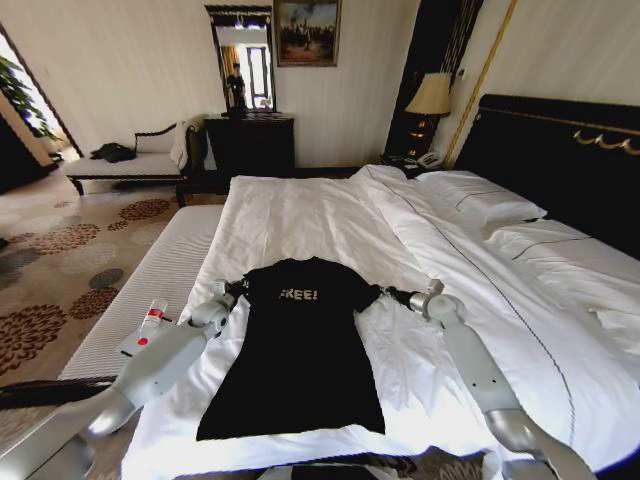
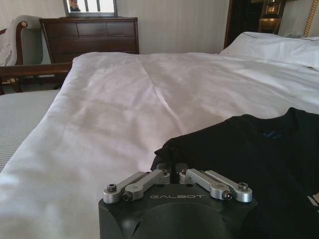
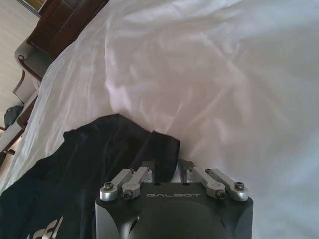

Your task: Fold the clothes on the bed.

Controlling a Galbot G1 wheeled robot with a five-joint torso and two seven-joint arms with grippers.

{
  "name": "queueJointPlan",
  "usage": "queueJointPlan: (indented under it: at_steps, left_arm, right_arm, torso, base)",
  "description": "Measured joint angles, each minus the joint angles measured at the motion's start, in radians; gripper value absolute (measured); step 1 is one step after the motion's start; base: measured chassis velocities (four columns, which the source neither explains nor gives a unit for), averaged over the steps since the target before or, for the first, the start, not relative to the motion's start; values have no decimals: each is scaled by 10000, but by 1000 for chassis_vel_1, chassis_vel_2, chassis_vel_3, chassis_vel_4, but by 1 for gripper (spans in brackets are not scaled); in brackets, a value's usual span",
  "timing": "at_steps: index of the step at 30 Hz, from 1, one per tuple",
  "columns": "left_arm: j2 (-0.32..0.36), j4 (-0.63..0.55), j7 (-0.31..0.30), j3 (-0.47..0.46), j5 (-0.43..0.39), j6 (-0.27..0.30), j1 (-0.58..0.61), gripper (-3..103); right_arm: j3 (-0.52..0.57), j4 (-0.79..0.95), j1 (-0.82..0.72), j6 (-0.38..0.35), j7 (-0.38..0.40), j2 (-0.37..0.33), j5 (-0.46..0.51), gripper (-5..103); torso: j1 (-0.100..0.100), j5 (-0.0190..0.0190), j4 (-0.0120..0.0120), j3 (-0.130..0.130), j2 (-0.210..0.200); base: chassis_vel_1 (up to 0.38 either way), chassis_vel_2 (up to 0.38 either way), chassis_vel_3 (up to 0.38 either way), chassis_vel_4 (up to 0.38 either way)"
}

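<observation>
Across the room's right half the bed (image 1: 300,215) is spread, its white duvet (image 1: 420,380) smooth and the pillows (image 1: 480,200) stacked against the dark headboard (image 1: 560,160). On the near part of the duvet the clothes (image 1: 300,350) are laid flat: one black T-shirt, collar toward the far end of the bed, hem toward the robot, white lettering across the chest. Each sleeve is met by an arm. The left gripper (image 1: 236,290) is set at the left sleeve, the right gripper (image 1: 388,294) at the right sleeve. In the left wrist view the left gripper (image 2: 172,172) is seen drawn together on a thin pinch of the sleeve edge; in the right wrist view the right gripper (image 3: 162,169) is opening at a raised fold of dark cloth. The left bite looks shallow, so a sleeve could well be pulled free if the arms are moved fast or unevenly, and the shirt would be skewed. The duvet beneath may also be pinched and dragged up with the fabric, which would wrinkle the lay and spoil any fold made over it.
</observation>
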Motion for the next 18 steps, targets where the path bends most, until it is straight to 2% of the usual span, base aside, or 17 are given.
queueJointPlan:
  at_steps: [5, 6, 9, 10, 11, 12, 14, 17, 18]
  left_arm:
    - [-23, 593, 378, 455, -35, -34, -700, 3]
    - [-38, 725, 437, 548, -51, -42, -877, 3]
    - [-43, 985, 526, 752, -148, -55, -1299, 3]
    - [-7, 1028, 548, 836, -223, -56, -1451, 3]
    - [39, 1028, 558, 885, -264, -57, -1509, 3]
    - [39, 1028, 558, 885, -264, -57, -1509, 3]
    - [180, 914, 529, 967, -336, -50, -1502, 3]
    - [333, 653, 456, 977, -338, -44, -1257, 3]
    - [416, 514, 424, 947, -294, -40, -1046, 3]
  right_arm:
    - [398, 1413, -1287, 57, 178, 198, -42, 40]
    - [473, 1691, -1505, 65, 210, 228, -42, 51]
    - [640, 2254, -1889, 83, 264, 252, -21, 56]
    - [714, 2523, -2040, 90, 289, 247, 17, 61]
    - [746, 2666, -2116, 93, 299, 232, 31, 67]
    - [746, 2666, -2116, 93, 299, 232, 31, 67]
    - [804, 2875, -2212, 96, 325, 182, 42, 78]
    - [813, 2947, -2245, 97, 360, 131, 50, 83]
    - [817, 2974, -2285, 97, 372, 96, 50, 89]
  torso:
    - [-1, 1, -1, 0, 0]
    - [-1, 2, -1, -1, 0]
    - [-1, 1, -2, -1, 0]
    - [0, 1, -4, -1, 1]
    - [-1, 1, -3, -1, 0]
    - [-1, 1, -3, -1, 0]
    - [0, 1, 2, -1, 0]
    - [-1, 2, 2, -1, 0]
    - [0, 0, 3, 0, 0]
  base:
    - [0, 0, 0, 0]
    - [0, 0, 0, 0]
    - [0, 0, 0, 0]
    - [0, 0, 0, 0]
    - [0, 0, 0, 0]
    - [0, 0, 0, 0]
    - [0, 0, 0, 0]
    - [0, 0, 0, 0]
    - [0, 0, 0, 0]
